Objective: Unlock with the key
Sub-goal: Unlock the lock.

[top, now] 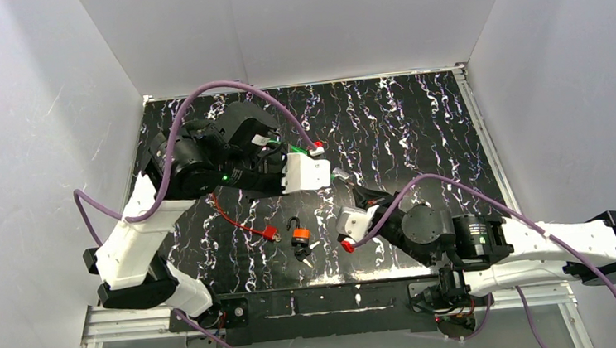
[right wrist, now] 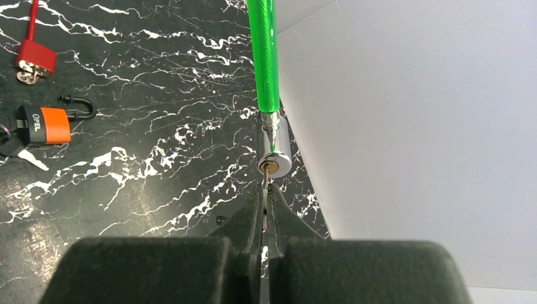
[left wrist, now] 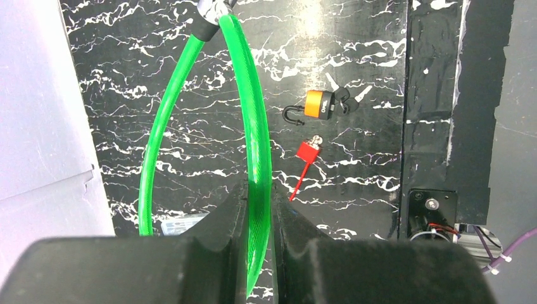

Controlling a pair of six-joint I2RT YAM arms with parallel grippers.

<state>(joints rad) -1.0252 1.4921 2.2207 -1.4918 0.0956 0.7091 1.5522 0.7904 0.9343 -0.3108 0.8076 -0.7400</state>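
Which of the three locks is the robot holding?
The green cable lock: the left claw pinches its cable. The orange padlock and the red lock lie loose on the table.

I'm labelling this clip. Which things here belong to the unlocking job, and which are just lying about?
In use: green cable, clamped in left gripper; lock cylinder; key, pinched in right gripper.
Lying about: orange padlock with keys; red lock.

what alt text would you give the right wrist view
The right gripper is shut on a key at the keyhole of a silver lock cylinder capping a green cable. An orange padlock and a red lock lie at upper left on the black marbled table.
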